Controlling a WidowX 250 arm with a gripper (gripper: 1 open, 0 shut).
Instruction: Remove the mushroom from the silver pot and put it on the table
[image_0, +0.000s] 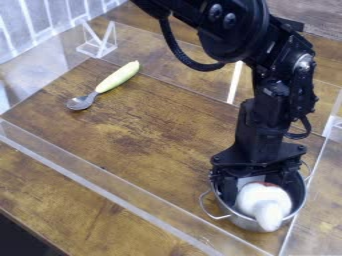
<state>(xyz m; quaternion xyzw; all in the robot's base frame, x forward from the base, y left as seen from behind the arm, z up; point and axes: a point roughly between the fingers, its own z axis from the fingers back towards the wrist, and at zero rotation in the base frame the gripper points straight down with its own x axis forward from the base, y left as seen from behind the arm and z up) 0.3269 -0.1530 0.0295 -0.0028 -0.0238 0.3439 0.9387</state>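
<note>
I have the arm reaching in from the top of the view, its black gripper (262, 180) pointing straight down over the silver pot (254, 215) at the lower right of the counter (147, 125). The jaws stand apart, one on each side of the mushroom (263, 200), which sits inside the pot with its cream-white rounded body rising above the rim. A small reddish patch shows at the mushroom's top, just under the gripper body. From this angle I cannot tell whether the jaws touch the mushroom or merely bracket it; they are not pressed together. The pot rests flat on the brown wood planks, a thin loop handle visible on its near left side, close to the clear acrylic panel (107, 190) that runs diagonally across the foreground. Well apart from the pot, toward the upper left, a spoon with a yellow handle (104, 84) lies on the wood, its metal bowl toward the left edge. A small clear acrylic stand (96, 40) sits beyond it near the far panel.
</note>
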